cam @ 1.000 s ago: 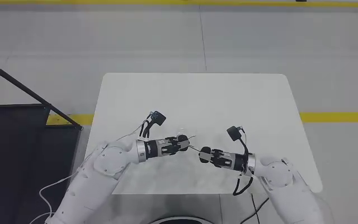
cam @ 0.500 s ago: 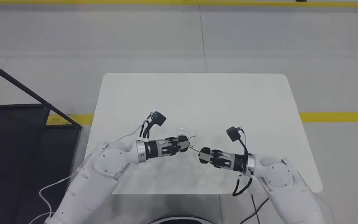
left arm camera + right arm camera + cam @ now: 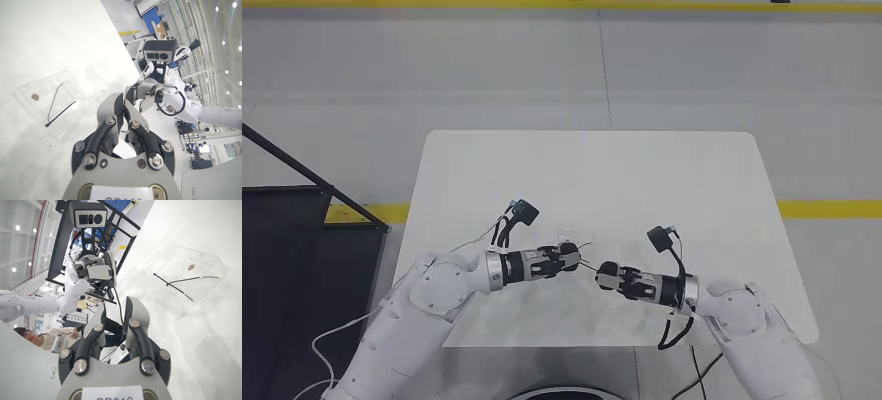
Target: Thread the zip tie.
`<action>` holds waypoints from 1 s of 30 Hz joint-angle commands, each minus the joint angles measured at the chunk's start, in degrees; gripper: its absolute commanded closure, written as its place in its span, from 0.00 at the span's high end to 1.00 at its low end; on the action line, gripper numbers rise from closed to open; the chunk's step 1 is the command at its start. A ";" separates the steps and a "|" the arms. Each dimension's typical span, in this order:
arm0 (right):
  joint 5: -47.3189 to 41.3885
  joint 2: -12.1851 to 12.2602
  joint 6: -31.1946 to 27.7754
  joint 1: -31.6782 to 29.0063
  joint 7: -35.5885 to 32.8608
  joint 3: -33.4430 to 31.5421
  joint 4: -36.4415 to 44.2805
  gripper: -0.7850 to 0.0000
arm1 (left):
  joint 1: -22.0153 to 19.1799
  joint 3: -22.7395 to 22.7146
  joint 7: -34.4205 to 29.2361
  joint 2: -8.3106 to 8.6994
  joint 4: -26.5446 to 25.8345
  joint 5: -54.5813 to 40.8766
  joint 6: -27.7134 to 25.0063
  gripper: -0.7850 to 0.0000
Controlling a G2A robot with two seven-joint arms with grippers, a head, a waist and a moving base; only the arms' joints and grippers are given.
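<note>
Looking at your left tool [image 3: 123, 103]: pads pressed together, clamped on one end of the black tie [image 3: 117, 298]; the right wrist view shows the strip coming out of it. The strip runs from there across the gap into your right tool [image 3: 116, 305], whose fingers [image 3: 130, 309] stand apart. The tie lies along the inner pad of one finger, and you can't tell whether the other finger touches it. In the top view both tools face each other tip to tip over the near part of the desk [image 3: 682, 180], close together, with the tie bridging them. Just beyond them on the desk sits a clear tray [image 3: 208, 256] with two more ties [image 3: 60, 113] lying on it, one across the other. There's a small brown speck [image 3: 35, 97] on the tray too, near those ties but apart from them.
</note>
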State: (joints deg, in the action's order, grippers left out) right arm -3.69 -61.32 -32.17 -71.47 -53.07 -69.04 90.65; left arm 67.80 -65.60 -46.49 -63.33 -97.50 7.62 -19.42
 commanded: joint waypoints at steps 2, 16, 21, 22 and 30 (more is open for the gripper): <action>-0.11 0.07 0.03 0.05 0.07 0.09 -0.10 0.30 | -0.01 0.07 0.11 0.03 0.04 0.05 0.03 0.00; -0.26 0.40 0.16 0.41 0.12 0.46 -0.22 0.10 | -0.17 0.50 0.23 0.16 0.21 0.00 -0.08 0.00; -0.35 0.51 0.14 0.48 0.19 0.56 -0.26 0.03 | -0.24 0.61 0.05 0.22 0.22 -0.06 -0.03 0.00; -0.37 0.53 0.13 0.49 0.20 0.58 -0.26 0.01 | -0.22 0.59 0.18 0.23 0.24 -0.09 0.09 0.00; -0.16 0.69 0.29 0.60 0.38 0.84 -0.20 0.00 | -0.16 0.51 0.47 0.31 0.09 -0.48 0.43 0.15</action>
State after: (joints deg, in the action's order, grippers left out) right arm -3.88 -60.65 -31.88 -70.90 -52.66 -68.22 90.46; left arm 67.65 -65.07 -46.00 -63.03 -97.42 7.23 -19.03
